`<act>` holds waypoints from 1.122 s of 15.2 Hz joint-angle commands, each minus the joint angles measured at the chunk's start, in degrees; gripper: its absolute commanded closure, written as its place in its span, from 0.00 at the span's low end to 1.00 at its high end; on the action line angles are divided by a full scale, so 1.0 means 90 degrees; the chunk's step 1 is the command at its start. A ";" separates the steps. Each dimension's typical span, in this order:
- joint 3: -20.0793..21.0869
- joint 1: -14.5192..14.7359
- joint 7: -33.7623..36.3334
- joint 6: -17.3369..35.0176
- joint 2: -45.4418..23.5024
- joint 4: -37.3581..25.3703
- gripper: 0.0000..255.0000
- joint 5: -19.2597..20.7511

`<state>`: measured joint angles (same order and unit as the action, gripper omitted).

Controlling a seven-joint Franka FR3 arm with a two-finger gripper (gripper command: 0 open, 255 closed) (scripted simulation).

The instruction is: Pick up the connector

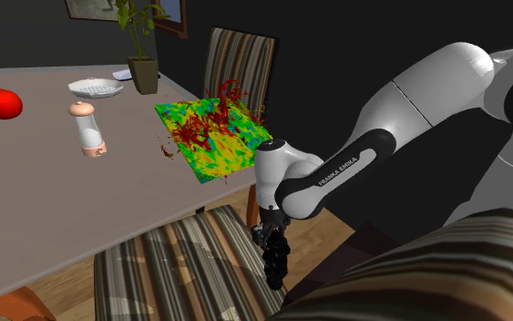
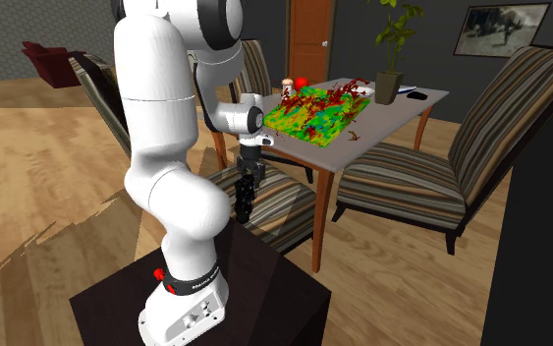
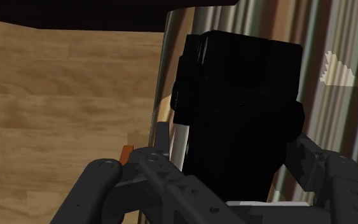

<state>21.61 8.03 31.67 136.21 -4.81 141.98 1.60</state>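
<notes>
On the table (image 1: 54, 196) lies a flat slab (image 1: 215, 139) mottled green, yellow and blue, with dark red spiky shapes (image 1: 220, 109) on it; it also lies at the table's near corner (image 2: 313, 116). A small red-brown bit (image 1: 166, 150) rests beside it. I cannot tell which of these is the connector. My gripper (image 1: 280, 278) hangs well below the table's edge, pointing down over a striped chair seat (image 1: 181, 264), far from the slab. Its black fingers are apart, with a large black blocky object between them. It hangs beside the white arm (image 2: 246, 218).
A red tomato-like ball (image 1: 2, 103), a shaker (image 1: 88, 129), a white dish (image 1: 96, 88) and a potted plant (image 1: 142, 73) stand on the table. Striped chairs (image 2: 412, 172) surround it. Wooden floor (image 3: 63, 114) lies below, and the dark stand (image 2: 264, 295) holds the arm.
</notes>
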 commanded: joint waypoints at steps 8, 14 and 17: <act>-0.0001 0.0000 0.0002 0.0015 -0.0007 0.0011 1.00 0.0004; 0.0033 -0.0007 -0.0144 -0.0431 0.0395 -0.0062 1.00 -0.0212; 0.0037 -0.0007 -0.0225 -0.0704 0.0626 -0.0120 1.00 -0.0322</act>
<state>21.91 7.96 29.87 130.84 0.09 141.19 -0.95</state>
